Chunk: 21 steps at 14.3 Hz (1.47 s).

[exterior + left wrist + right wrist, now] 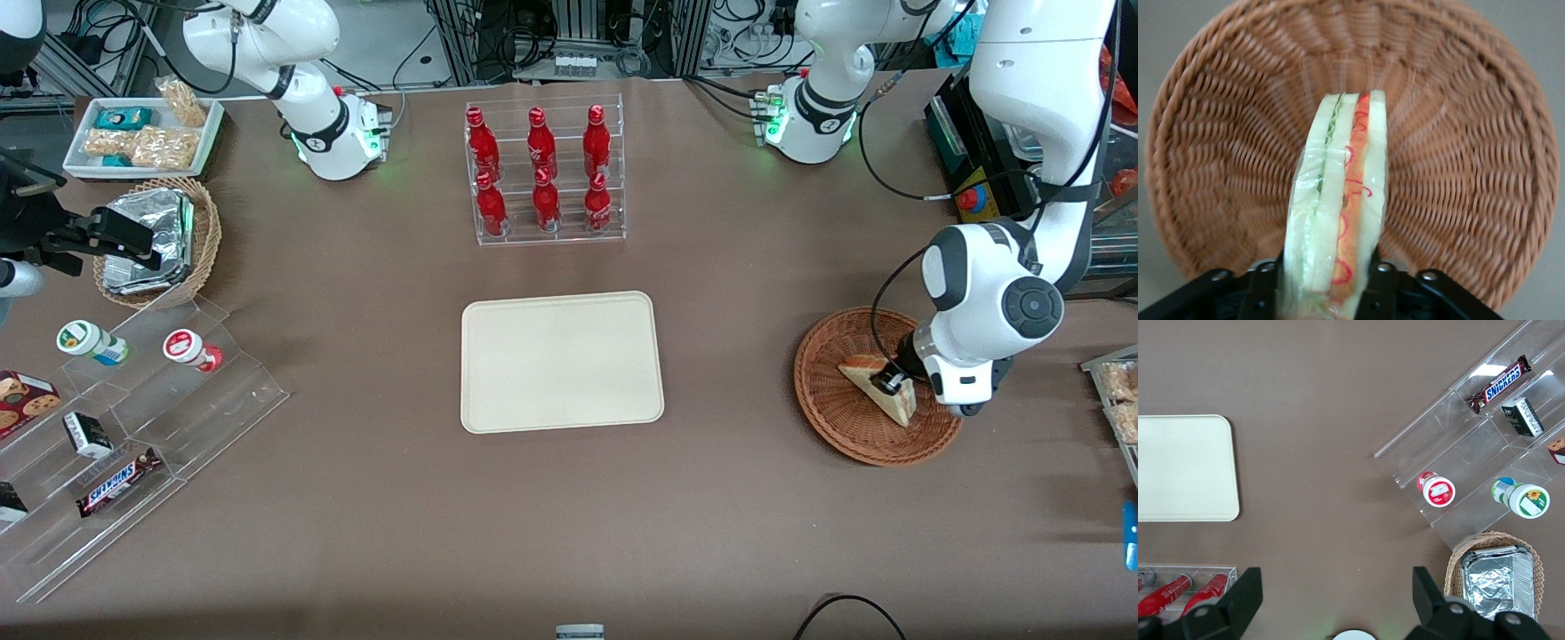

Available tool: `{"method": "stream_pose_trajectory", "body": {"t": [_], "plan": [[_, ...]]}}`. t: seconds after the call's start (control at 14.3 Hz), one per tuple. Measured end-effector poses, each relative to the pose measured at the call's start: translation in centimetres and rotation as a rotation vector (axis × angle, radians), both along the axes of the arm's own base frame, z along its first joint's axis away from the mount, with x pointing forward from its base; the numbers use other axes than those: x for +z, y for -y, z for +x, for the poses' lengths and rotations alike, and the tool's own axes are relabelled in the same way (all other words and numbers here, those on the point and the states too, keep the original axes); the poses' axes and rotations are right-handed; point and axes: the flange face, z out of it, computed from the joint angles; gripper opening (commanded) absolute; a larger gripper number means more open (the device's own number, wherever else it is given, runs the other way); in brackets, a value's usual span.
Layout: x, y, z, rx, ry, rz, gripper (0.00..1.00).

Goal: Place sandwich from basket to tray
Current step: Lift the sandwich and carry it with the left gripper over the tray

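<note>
A clear-wrapped sandwich [880, 384] with white bread and red and green filling sits in the round reddish-brown wicker basket [836, 418] toward the working arm's end of the table. My gripper [892, 382] is down in the basket, shut on the sandwich. In the left wrist view the sandwich [1338, 213] stands on edge between the two black fingers [1265, 283], with the basket's [1471, 173] weave all around it. The flat cream-beige tray [562, 361] lies bare at the table's middle, also seen in the right wrist view [1185, 467].
A clear rack of red bottles [544, 173] stands farther from the front camera than the tray. Toward the parked arm's end are a paler wicker basket of foil packs [160, 238], a white snack tray [142, 133] and a clear stepped shelf [133, 427] with snacks.
</note>
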Motion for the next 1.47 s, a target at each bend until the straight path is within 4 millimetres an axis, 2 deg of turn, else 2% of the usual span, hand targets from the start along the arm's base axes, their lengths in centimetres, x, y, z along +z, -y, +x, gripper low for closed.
{"method": "stream_pose_trajectory", "body": {"t": [0.14,0.28,0.42,0.63,0.84,1.12,1.33,1.47], "plan": [[3.0,1.8,0.8,-0.066,-0.03,-0.004,0.0],[5.3,4.7,1.2,-0.176,-0.025,-0.013,0.04],[6.2,9.3,1.3,-0.344,-0.008,-0.027,0.05],[6.8,17.6,0.6,-0.512,-0.016,-0.033,0.02],[6.6,26.5,-1.4,-0.616,-0.01,-0.031,0.02],[5.6,38.4,-3.8,-0.601,0.038,-0.023,0.02],[4.1,44.7,-5.0,-0.586,0.057,-0.027,0.02],[2.6,48.2,-6.0,-0.586,0.061,-0.028,0.02]]}}
